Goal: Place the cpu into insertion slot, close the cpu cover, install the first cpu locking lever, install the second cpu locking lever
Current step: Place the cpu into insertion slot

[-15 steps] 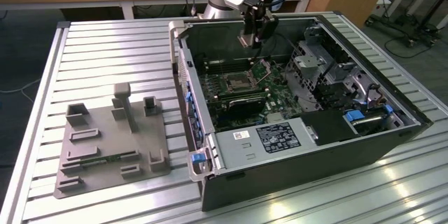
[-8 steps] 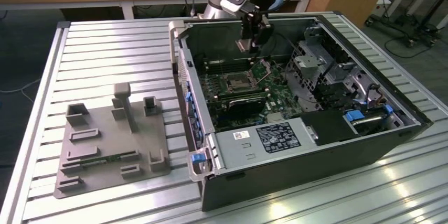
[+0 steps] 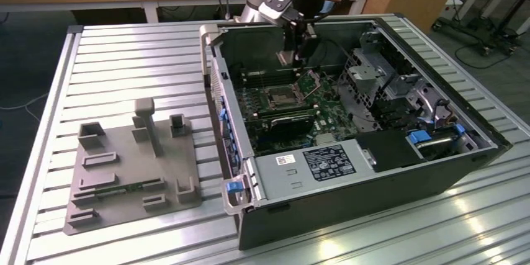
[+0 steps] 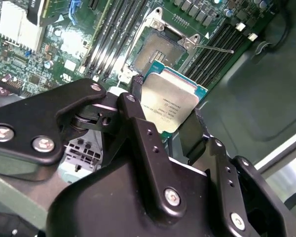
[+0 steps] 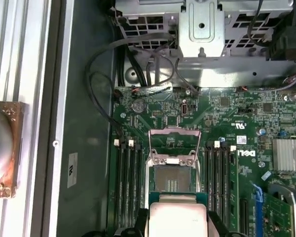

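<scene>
Silvery-tan cpu (image 4: 170, 106), green-edged, pinched btwn black fingers (image 4: 190, 138)

Table (image 3: 124, 60): 1 PC case (image 3: 348, 209), 1 grey jig (image 3: 124, 175).

My gripper (image 4: 165, 114) is showing matte black links dotted with silver screw heads. The cpu (image 4: 170, 101) in it is gleaming silvery-tan, with a thin green border and fine dark print. The motherboard (image 5: 222, 111) is glowing deep green, speckled with small silver and black parts. The insertion slot (image 5: 173, 180) is showing a dark centre framed in silver, and the cpu cover (image 5: 174, 140) is shining silver. The memory slots (image 5: 129, 170) are running as black stripes tipped with white clips. The table (image 3: 133, 60) is lying in silvery-white ribs, and the fixture plate (image 3: 120, 156) is looking flat grey.
</scene>
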Controlling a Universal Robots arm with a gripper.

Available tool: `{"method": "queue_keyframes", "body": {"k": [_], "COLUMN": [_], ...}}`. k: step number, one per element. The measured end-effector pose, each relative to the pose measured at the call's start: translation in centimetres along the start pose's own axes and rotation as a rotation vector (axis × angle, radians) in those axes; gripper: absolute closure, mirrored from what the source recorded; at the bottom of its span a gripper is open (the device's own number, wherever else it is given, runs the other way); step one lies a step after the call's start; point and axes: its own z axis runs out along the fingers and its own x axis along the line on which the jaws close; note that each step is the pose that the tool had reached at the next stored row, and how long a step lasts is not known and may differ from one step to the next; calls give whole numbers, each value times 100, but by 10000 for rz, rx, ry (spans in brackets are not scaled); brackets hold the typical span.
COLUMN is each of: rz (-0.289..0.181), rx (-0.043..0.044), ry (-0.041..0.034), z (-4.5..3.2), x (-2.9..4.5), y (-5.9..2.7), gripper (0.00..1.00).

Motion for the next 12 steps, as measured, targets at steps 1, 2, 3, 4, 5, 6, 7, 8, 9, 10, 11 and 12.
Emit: {"method": "queue_keyframes", "body": {"k": [1,2,3,4,5,6,7,8,9,10,11,12], "rz": [18,44,77,113,150,177,202,235,256,275,283,283], "rx": [0,0,-1,-2,-3,-3,-4,-5,-5,-5,-6,-6], "ry": [0,-1,-2,-4,-6,-8,-10,-11,-12,-13,-12,-12], "z": [18,37,55,73,92,110,128,143,155,168,180,190], "x": [4,8,11,13,15,16,16,16,16,15,15,15], "y": [0,1,0,1,1,1,1,1,0,0,0,2], "gripper": [46,46,46,46,46,46,46,46,46,46,46,46]}}
